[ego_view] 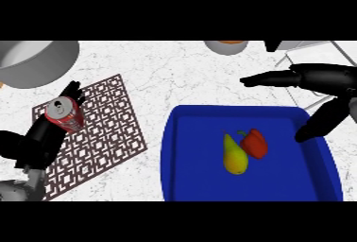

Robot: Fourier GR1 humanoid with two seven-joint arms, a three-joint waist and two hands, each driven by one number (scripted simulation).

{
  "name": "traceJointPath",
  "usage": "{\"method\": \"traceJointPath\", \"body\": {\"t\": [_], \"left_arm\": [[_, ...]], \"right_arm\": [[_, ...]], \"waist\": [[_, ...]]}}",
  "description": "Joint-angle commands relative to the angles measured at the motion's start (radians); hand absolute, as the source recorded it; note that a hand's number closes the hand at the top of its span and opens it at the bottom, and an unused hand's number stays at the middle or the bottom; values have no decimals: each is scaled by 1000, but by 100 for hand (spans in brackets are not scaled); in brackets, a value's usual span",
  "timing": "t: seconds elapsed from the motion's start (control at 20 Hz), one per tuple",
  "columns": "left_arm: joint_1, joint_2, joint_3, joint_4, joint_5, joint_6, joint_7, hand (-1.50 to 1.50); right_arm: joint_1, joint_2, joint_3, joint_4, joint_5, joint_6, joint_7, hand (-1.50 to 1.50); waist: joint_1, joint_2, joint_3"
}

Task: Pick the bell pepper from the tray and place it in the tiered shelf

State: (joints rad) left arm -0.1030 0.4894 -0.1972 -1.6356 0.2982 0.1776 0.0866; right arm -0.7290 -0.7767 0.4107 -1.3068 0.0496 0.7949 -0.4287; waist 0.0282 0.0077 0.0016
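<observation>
Pepper [255, 143] in the blue tray [182, 156], right hand [327, 82] above its far right corner.
Head view: pepper touches a pear [235, 155] mid-tray, bare tray floor all round; right hand spread open, empty, thumb over the tray's right rim; left hand [68, 97] holding a can [64, 113].

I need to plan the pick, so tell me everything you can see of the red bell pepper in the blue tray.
The glossy red bell pepper has a short, dark stem at its upper left end. It lies on its side on the floor of the blue plastic tray, slightly right of the tray's middle. Its left side rests against the yellow-green pear, which lies alongside it. It looks whole and unmarked. Nothing holds it: the right robot hand hangs open above the tray's upper right corner, apart from the pepper.
</observation>
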Motion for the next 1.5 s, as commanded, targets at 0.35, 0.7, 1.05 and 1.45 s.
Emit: {"method": "traceJointPath", "body": {"t": [0.35, 0.7, 1.05, 1.45], "left_arm": [[29, -64, -27, -30, -81, 36, 14, 0], [48, -38, 54, -36, -50, -43, 15, 0], [71, -86, 34, -53, -101, -20, 11, 0], [43, -81, 93, -73, -86, -83, 77, 0]], "right_arm": [[39, 41, 189, -26, 316, -127, -213, -150], [70, 67, 226, 32, 432, -193, -270, -150], [81, 24, 274, -113, 483, -110, -133, -150], [19, 102, 245, -36, 645, -157, -130, -150]], "waist": [[-20, -6, -1], [-19, -7, -1], [-25, -11, -2], [-18, -8, -2]]}}
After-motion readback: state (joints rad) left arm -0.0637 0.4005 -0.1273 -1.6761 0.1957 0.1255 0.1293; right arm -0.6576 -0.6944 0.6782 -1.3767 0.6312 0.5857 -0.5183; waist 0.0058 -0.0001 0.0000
